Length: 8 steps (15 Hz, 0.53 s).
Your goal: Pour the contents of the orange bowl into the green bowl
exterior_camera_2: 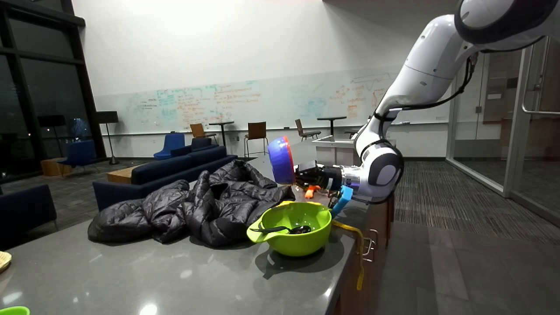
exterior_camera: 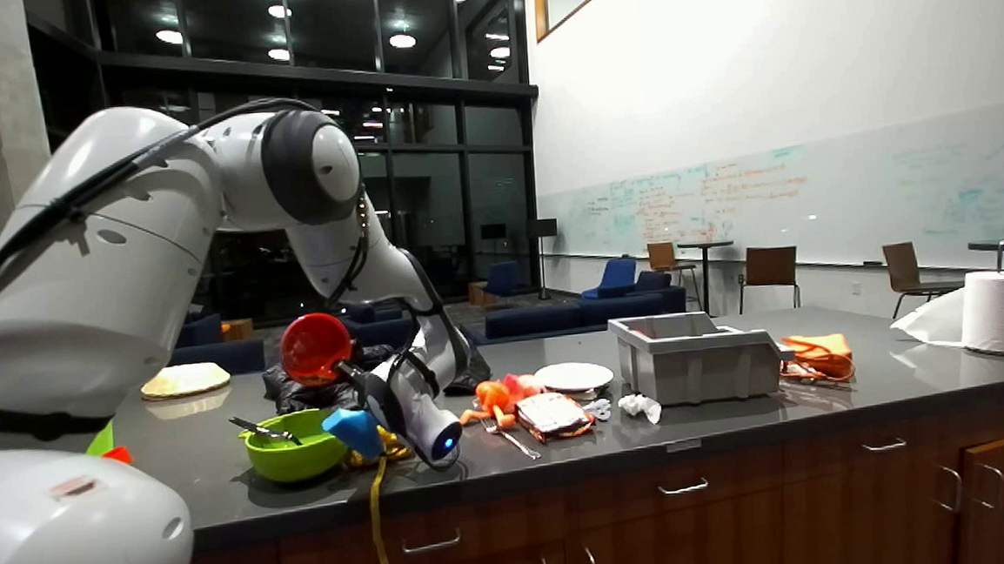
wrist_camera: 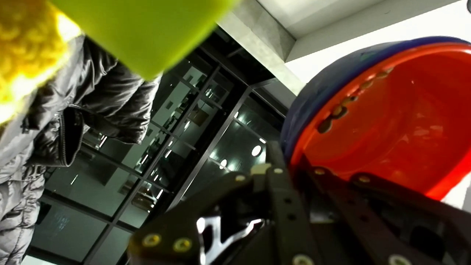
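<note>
Orange bowl (exterior_camera: pixel 314 347), clamped in your claw (exterior_camera_2: pixel 298 172), hangs sideways above the green bowl (exterior_camera_2: pixel 295 246).
That tilt likely helps pieces (wrist_camera: pixel 339 112) inside slide out.

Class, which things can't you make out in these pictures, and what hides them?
Part of the orange bowl: cut off by the wrist view's right edge.
What the brown pieces inside it are: too small to tell, wrist view.
Floor of the green bowl: partly hidden by its near wall in an exterior view.
Whiteboard writing: too small to read in both exterior views.
</note>
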### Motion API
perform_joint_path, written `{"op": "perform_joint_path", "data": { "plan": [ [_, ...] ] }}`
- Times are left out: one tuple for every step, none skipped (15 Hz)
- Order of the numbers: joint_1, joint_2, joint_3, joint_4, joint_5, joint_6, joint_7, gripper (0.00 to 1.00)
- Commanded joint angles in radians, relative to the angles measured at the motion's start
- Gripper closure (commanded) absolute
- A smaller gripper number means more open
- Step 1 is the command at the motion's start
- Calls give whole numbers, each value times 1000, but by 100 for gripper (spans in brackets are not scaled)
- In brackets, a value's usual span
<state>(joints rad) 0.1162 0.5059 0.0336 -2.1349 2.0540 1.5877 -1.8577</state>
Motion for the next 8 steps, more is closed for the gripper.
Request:
{"op": "perform_joint_path", "data": {
  "plan": [
    [-5,8,-4,5,-21,-47,33,98],
    [-5,9,-5,5,-21,-52,36,98],
    [-6,12,-5,6,-23,-60,41,98],
    [-6,14,-6,7,-23,-65,45,98],
    [-6,15,-7,8,-24,-69,49,98],
    [-6,18,-8,10,-24,-74,50,98],
    [-5,19,-9,10,-24,-75,54,98],
    [-5,19,-10,10,-25,-77,56,98]
  ]
}}
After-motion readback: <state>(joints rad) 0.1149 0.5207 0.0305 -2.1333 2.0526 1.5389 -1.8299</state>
